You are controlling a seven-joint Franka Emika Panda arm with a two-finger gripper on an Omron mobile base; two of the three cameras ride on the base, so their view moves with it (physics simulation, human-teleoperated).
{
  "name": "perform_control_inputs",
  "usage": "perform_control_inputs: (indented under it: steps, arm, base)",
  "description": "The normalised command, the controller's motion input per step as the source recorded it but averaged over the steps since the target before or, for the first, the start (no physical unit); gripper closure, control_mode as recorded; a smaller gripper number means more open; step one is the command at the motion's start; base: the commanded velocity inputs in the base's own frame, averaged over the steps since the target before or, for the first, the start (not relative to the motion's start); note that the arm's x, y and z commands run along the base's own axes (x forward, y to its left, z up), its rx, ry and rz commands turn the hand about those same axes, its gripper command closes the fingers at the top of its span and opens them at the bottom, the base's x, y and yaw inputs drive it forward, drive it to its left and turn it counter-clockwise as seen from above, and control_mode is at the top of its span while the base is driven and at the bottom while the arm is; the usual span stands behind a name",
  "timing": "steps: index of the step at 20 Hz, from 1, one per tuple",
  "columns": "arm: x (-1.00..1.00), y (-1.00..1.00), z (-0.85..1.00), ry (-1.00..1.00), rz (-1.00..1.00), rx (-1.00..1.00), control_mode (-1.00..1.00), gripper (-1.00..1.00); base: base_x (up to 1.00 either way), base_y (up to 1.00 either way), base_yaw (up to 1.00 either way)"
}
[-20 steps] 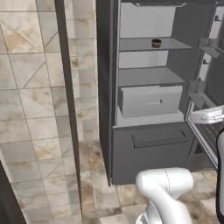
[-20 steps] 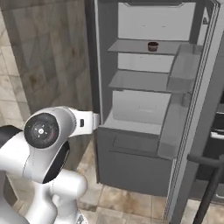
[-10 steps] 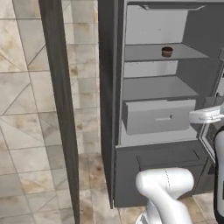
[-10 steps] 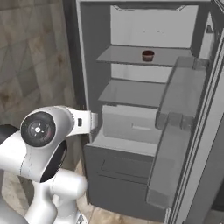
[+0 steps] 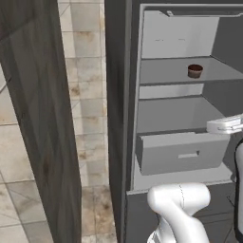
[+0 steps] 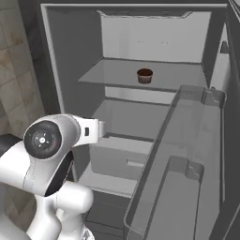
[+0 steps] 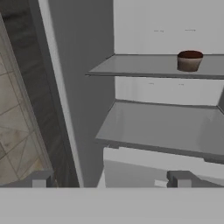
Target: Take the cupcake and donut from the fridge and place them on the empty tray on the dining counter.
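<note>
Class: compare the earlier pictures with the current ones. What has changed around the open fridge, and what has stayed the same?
The whole picture has shifted: the base has driven closer to the fridge, so the camera moved, not the things. The cupcake stays on its upper shelf, and the gripper stays open and empty.

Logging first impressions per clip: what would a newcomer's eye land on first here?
The open fridge, its pale interior nearly bare. A lone dark cupcake sits on the upper shelf, above a closed drawer. In the hand view the end effector is open, facing the shelves and holding nothing.
</note>
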Motion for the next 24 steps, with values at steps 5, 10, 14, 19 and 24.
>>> perform_control_inputs:
  steps: [5,10,14,19,24]
  arm:
    - [0.00,0.00,0.00,0.00,0.00,0.00,1.00,-1.00]
    - [0.00,0.00,0.00,0.00,0.00,0.00,1.00,-1.00]
    - [0.00,0.00,0.00,0.00,0.00,0.00,1.00,-1.00]
    - [0.21,0.00,0.00,0.07,-0.24,0.00,-1.00,-1.00]
    - [0.20,-0.09,0.09,0.17,-0.39,0.00,-1.00,-1.00]
  base:
    - [1.00,-0.11,0.03]
    - [0.78,-0.02,0.04]
    - [0.48,0.00,-0.07]
    - [0.06,0.00,-0.05]
    - [0.00,0.00,0.00]
